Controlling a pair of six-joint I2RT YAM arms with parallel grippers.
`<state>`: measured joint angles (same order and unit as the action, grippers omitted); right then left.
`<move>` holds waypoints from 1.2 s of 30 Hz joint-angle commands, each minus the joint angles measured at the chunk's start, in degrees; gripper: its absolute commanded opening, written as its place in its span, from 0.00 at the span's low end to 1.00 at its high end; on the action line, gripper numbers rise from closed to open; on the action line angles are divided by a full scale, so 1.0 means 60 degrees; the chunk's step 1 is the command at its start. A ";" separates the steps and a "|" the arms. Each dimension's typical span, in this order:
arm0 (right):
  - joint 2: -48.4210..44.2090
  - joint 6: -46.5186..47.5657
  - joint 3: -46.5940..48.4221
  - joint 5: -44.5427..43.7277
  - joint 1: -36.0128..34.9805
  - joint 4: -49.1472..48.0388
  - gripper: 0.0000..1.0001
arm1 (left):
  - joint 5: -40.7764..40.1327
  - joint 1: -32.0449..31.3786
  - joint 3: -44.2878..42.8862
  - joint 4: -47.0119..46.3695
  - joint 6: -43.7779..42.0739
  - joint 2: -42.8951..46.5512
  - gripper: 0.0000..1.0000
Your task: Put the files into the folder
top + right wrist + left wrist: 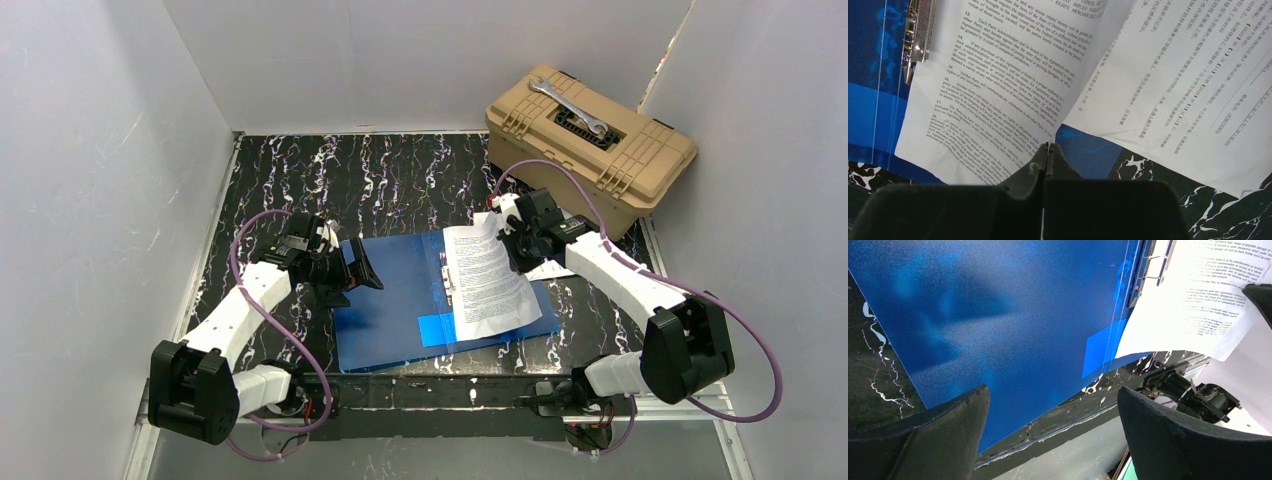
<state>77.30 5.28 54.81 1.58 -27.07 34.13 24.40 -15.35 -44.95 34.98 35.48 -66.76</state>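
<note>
Files (487, 280) in right tool (508, 238), over folder (390, 300)

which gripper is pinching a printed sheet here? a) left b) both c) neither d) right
d: the right gripper has its jaws shut on the edge of a printed sheet over the open folder, while the left gripper is open.

bright even overhead light, soft shadows (claws blurred in wrist views).
</note>
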 commanded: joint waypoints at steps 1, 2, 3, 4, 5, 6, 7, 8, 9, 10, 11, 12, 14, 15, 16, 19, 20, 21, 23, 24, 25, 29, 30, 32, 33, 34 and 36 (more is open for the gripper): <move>0.0010 0.0427 0.0134 -0.0215 -0.0052 -0.0061 0.01 | 0.0020 0.0047 -0.0192 0.0276 -0.0172 0.0159 0.98; 0.0006 0.0444 0.0149 -0.0213 -0.0069 -0.0047 0.01 | 0.0031 0.0041 -0.0198 0.0274 -0.0172 0.0136 0.98; 0.0008 0.0470 0.0156 -0.0216 -0.0060 -0.0019 0.01 | 0.0041 0.0040 -0.0212 0.0270 -0.0172 0.0127 0.98; 0.0008 0.0505 0.0175 -0.0463 -0.0064 0.0023 0.01 | 0.0035 0.0040 -0.0224 0.0264 -0.0172 0.0130 0.98; 0.0008 0.0549 0.0201 -0.0589 -0.0065 0.0083 0.01 | 0.0034 0.0040 -0.0239 0.0276 -0.0172 0.0127 0.98; 0.0000 0.0597 0.0234 -0.0706 -0.0070 0.0158 0.01 | 0.0040 0.0041 -0.0250 0.0285 -0.0165 0.0140 0.98; -0.0013 0.0660 0.0260 -0.0770 -0.0080 0.0243 0.01 | 0.0035 0.0043 -0.0257 0.0279 -0.0171 0.0141 0.98; -0.0028 0.0715 0.0289 -0.0807 -0.0098 0.0319 0.01 | 0.0034 0.0047 -0.0257 0.0296 -0.0172 0.0141 0.98; -0.0064 0.0750 0.0303 -0.0845 -0.0122 0.0387 0.01 | 0.0034 0.0044 -0.0282 0.0311 -0.0185 0.0141 0.98; -0.0109 0.0780 0.0320 -0.0873 -0.0138 0.0465 0.01 | 0.0023 0.0044 -0.0286 0.0324 -0.0194 0.0130 0.98; -0.0173 0.0794 0.0329 -0.0891 -0.0145 0.0521 0.01 | 0.0020 0.0044 -0.0298 0.0322 -0.0208 0.0134 0.98; -0.0251 0.0827 0.0310 -0.0925 -0.0157 0.0548 0.01 | 0.0009 0.0040 -0.0301 0.0328 -0.0209 0.0127 0.98; -0.0358 0.0872 0.0230 -0.0921 -0.0158 0.0498 0.01 | 0.0009 0.0040 -0.0327 0.0328 -0.0223 0.0101 0.98; -0.0384 0.0901 0.0179 -0.0815 -0.0181 0.0470 0.01 | 0.0002 0.0040 -0.0338 0.0321 -0.0230 0.0086 0.98; -0.0389 0.0897 0.0131 -0.0725 -0.0202 0.0434 0.01 | 0.0003 0.0040 -0.0352 0.0336 -0.0230 0.0072 0.98; -0.0261 0.0864 0.0091 -0.0500 -0.0306 0.0323 0.01 | 0.0023 0.0044 -0.0386 0.0330 -0.0258 0.0053 0.98; -0.0207 0.0843 0.0121 -0.0462 -0.0362 0.0291 0.01 | 0.0020 0.0042 -0.0389 0.0336 -0.0271 0.0053 0.98; -0.0155 0.0806 0.0156 -0.0444 -0.0410 0.0237 0.01 | 0.0020 0.0044 -0.0402 0.0338 -0.0285 0.0056 0.98; -0.0053 0.0777 0.0207 -0.0412 -0.0516 0.0095 0.01 | 0.0006 0.0049 -0.0390 0.0350 -0.0307 0.0078 0.98; 0.0000 0.0741 0.0255 -0.0424 -0.0568 0.0052 0.01 | 0.0018 0.0043 -0.0382 0.0362 -0.0312 0.0071 0.98; 0.0064 0.0713 0.0299 -0.0425 -0.0626 0.0032 0.01 | 0.0023 0.0040 -0.0376 0.0371 -0.0325 0.0068 0.98; 0.0250 0.0778 0.0436 -0.0576 -0.0785 0.0054 0.01 | 0.0051 0.0047 -0.0360 0.0405 -0.0340 0.0066 0.98; 0.0256 0.0800 0.0465 -0.0657 -0.0811 0.0092 0.01 | 0.0049 0.0051 -0.0346 0.0408 -0.0354 0.0067 0.98; 0.0249 0.0865 0.0489 -0.0805 -0.0824 0.0165 0.01 | 0.0035 0.0047 -0.0345 0.0425 -0.0362 0.0068 0.98; 0.0239 0.0869 0.0500 -0.0894 -0.0826 0.0174 0.01 | 0.0034 0.0040 -0.0345 0.0425 -0.0362 0.0056 0.98; 0.0227 0.0870 0.0515 -0.1009 -0.0828 0.0184 0.05 | 0.0034 0.0049 -0.0353 0.0426 -0.0362 0.0042 0.98; 0.0213 0.0851 0.0523 -0.1263 -0.0834 0.0199 0.18 | 0.0050 0.0040 -0.0372 0.0429 -0.0351 0.0013 0.98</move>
<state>78.98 9.39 54.98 -3.20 -31.79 35.90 24.40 -15.33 -45.58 35.73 34.26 -66.76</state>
